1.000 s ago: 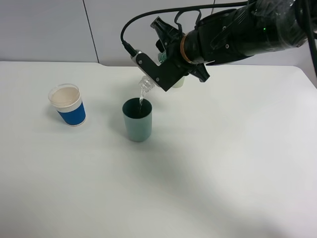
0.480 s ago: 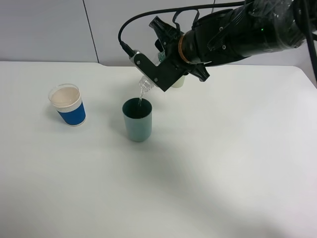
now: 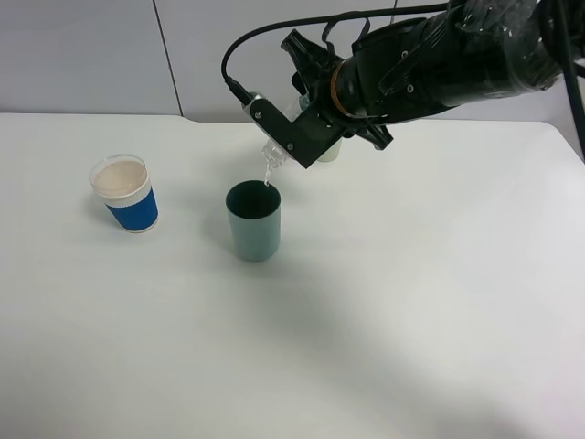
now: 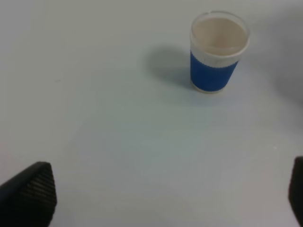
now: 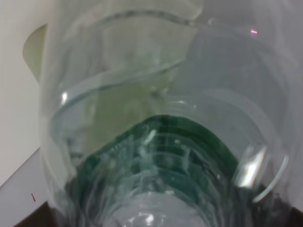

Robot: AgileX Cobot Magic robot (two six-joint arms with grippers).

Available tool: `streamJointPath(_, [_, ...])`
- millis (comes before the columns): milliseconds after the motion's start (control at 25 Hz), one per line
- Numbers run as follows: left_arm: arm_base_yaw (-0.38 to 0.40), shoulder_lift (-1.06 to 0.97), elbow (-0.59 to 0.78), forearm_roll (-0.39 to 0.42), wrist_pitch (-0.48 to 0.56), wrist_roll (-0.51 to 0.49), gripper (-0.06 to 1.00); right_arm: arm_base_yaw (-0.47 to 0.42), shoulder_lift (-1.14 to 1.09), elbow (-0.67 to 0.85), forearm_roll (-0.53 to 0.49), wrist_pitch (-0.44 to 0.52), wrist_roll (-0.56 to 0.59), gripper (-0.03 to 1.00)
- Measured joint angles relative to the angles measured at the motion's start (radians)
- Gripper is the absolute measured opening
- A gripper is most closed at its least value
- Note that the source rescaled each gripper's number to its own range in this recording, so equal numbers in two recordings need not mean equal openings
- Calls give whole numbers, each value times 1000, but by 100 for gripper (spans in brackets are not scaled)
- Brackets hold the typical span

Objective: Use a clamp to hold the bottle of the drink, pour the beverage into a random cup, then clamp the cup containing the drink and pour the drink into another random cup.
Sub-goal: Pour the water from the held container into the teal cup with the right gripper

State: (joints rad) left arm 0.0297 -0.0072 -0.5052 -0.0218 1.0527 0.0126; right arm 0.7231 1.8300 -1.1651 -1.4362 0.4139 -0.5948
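My right gripper (image 3: pixel 291 137) is shut on a clear plastic bottle (image 3: pixel 271 155), held tilted with its mouth just above a dark green cup (image 3: pixel 253 220) at mid table. A thin trickle falls from the mouth into the cup. In the right wrist view the bottle (image 5: pixel 161 94) fills the frame, and the green cup (image 5: pixel 156 156) shows through it. A blue-and-white paper cup (image 3: pixel 127 194) stands apart to the left; it also shows in the left wrist view (image 4: pixel 218 52). My left gripper (image 4: pixel 161 198) is open and empty above the table, well short of the blue cup.
A pale cup (image 3: pixel 329 151) stands behind the right gripper, mostly hidden by it. The white table (image 3: pixel 384 311) runs to a grey wall at the back. The right arm with its cables (image 3: pixel 439 64) reaches in from the upper right.
The bottle has shifted slightly and the poured stream has thinned to a trickle. The cups have not moved.
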Motion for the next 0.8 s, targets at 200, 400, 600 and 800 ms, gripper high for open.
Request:
streamJointPath(200, [0, 0, 0, 0, 0, 0, 100, 0, 0, 0, 0, 0, 0, 3])
streamJointPath(400, [0, 0, 0, 0, 0, 0, 100, 9, 0, -4, 4, 4, 0, 3])
streamJointPath(600, [0, 0, 0, 0, 0, 0, 100, 18, 1, -32, 9, 8, 0, 3])
streamJointPath(800, [0, 0, 0, 0, 0, 0, 100, 19, 19, -43, 9, 8, 0, 3])
